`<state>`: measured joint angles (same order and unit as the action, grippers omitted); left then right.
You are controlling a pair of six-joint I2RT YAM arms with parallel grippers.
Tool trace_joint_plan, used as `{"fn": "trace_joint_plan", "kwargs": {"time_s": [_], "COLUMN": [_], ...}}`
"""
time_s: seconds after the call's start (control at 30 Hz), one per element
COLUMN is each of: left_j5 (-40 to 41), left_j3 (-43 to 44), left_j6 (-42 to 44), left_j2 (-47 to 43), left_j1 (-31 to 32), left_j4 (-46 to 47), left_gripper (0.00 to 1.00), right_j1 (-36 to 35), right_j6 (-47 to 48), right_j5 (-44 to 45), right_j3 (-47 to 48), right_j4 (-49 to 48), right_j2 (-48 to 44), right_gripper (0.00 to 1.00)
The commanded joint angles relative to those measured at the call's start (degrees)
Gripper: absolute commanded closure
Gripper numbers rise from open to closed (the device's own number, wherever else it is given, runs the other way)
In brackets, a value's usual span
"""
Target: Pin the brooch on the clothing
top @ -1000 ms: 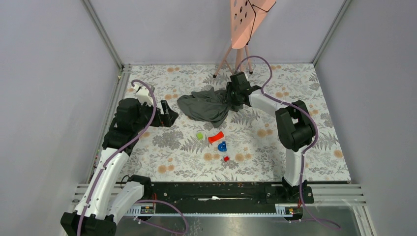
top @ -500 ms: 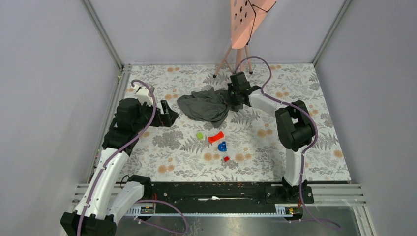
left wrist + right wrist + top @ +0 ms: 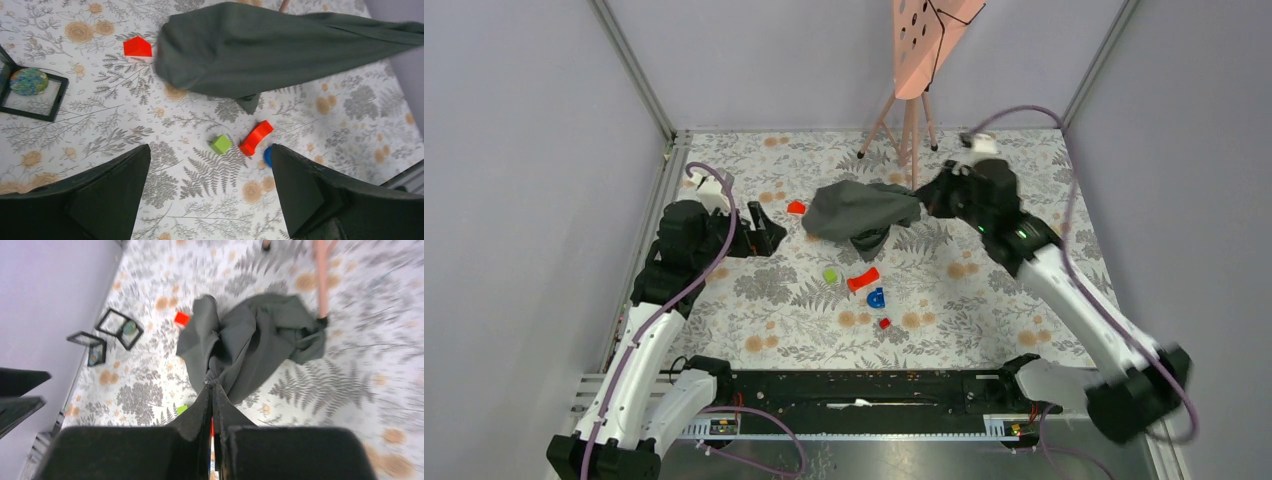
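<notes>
With the left gripper (image 3: 763,231) spread wide, the right gripper (image 3: 212,388) pinches the dark grey soft-fabric T-shirt (image 3: 859,206), bunched near the tabletop's far edge; laying it out seems the step, next calling for a flat spread.

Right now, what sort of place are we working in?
Probably an enclosed robot test cell in a lab, not a home: plain panel walls on metal frame posts box in a floral-covered table, and the left arm and right arm are bolted to a rail at its near edge.
</notes>
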<state>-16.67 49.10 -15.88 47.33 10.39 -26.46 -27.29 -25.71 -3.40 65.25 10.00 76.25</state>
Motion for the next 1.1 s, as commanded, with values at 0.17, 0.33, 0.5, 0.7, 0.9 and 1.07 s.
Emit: {"fn": "trace_joint_plan", "kwargs": {"time_s": [0.17,0.33,0.5,0.7,0.9,1.07], "left_j5": [-4.18,-3.55,-2.75,0.68,-0.4,-2.51], "left_j3": [-6.03,-7.89,-9.36,-4.7,8.21,20.92], "left_j6": [-13.38,-16.6,-19.44,-18.18,-18.18,-18.13], "left_j2": [-1.89,3.16,10.39,26.8,45.15,58.1], "left_j1": [1.41,7.21,11.55,11.84,11.72,11.67], "left_j4": [11.91,16.23,24.25,30.62,33.63,31.34], "left_gripper": [0.01,0.02,0.02,0.04,0.16,0.32], "right_j1": [-0.05,-0.09,-0.05,0.0,-0.05,-0.05], "right_j6": [-0.21,-4.9,-2.99,-3.04,-6.69,-7.03], "right_j5": [27.66,27.96,24.47,17.4,8.61,8.93], "right_j3": [-23.94,-30.81,-28.36,-25.5,-28.78,-30.64], "right_j4": [15.42,16.3,14.35,11.38,4.7,4.32], "right_j2": [-34.79,-41.72,-36.65,-26.52,-23.24,-22.92], "right_gripper": [0.88,0.32,0.26,0.24,0.3,0.29]}}
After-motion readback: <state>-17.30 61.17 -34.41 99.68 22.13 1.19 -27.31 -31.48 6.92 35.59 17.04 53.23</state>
